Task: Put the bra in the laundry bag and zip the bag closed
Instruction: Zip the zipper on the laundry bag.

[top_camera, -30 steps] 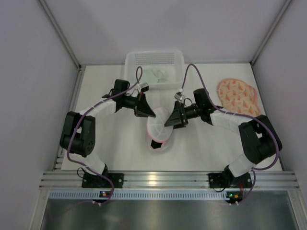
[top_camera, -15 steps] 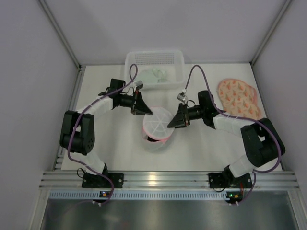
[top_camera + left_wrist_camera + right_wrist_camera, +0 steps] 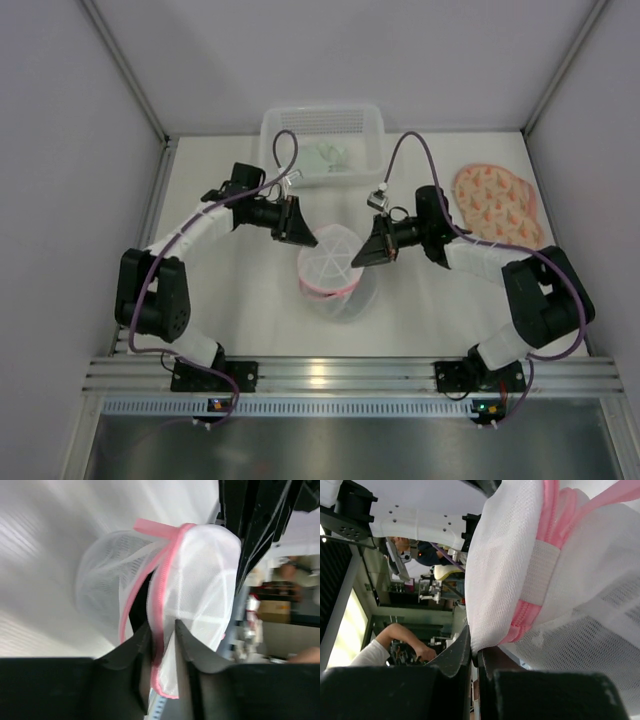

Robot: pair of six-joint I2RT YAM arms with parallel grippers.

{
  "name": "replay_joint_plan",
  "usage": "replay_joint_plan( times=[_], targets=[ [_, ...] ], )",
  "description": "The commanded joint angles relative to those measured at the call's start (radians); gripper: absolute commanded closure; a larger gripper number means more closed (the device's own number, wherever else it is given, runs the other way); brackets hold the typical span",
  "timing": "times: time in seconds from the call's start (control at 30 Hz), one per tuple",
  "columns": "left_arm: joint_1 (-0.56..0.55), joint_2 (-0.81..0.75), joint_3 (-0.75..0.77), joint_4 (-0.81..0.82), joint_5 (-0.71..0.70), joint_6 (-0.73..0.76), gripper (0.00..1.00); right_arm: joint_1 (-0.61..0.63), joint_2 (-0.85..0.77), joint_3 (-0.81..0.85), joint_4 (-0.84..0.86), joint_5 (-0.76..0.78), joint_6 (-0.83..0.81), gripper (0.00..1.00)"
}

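- While the left arm reaches in from the left side of the white table (image 3: 225, 300), the left gripper (image 3: 300, 232) meets the left flank of the bag at mid-table.
- In the left wrist view its two fingers (image 3: 142, 642) stand a little apart with the bag's pink zip edging (image 3: 158, 595) running down between them. Whether they press on it or have let go cannot be told.
- A white mesh laundry bag (image 3: 335, 272), round and domed, with pink trim, sits between the two grippers, nearer than the basket.
- In the left wrist view the bag's two halves gape slightly and a dark strip (image 3: 141, 597) shows in the gap. What it is cannot be told.
- Against the far wall, just beyond the bag, stands a clear plastic basket (image 3: 270, 125) with a pale green cloth (image 3: 325, 157) lying in it.
- On the bag's right flank, the right gripper (image 3: 362, 254) has its jaws clenched. The right wrist view shows the white mesh pinched at their tips, beside the pink zip.
- Well to the right, near the table's right edge, a peach patterned cloth (image 3: 497, 203) lies flat, apart from both arms.
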Motion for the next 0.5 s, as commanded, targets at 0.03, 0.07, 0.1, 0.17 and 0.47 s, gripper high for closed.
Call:
replay_joint_plan(
  times=[0.03, 0.07, 0.1, 0.17, 0.47],
  targets=[
    [-0.026, -0.22, 0.007, -0.04, -0.167, 0.235, 0.61, -0.007, 0.058, 0.023, 0.311, -0.051, 0.125, 1.0],
    [-0.026, -0.249, 0.014, -0.04, -0.204, 0.272, 0.59, -0.008, 0.07, 0.005, 0.381, -0.058, 0.209, 1.0],
    [-0.026, -0.295, 0.031, -0.051, -0.215, 0.312, 0.55, -0.008, 0.091, -0.007, 0.522, -0.061, 0.258, 1.0],
    [-0.032, -0.335, 0.056, -0.098, -0.238, 0.462, 0.45, -0.01, 0.122, -0.036, 0.709, -0.065, 0.439, 1.0],
    [-0.32, -0.415, 0.09, -0.287, -0.551, 0.992, 0.4, -0.008, 0.204, -0.053, 0.862, -0.062, 0.557, 1.0]
  ],
)
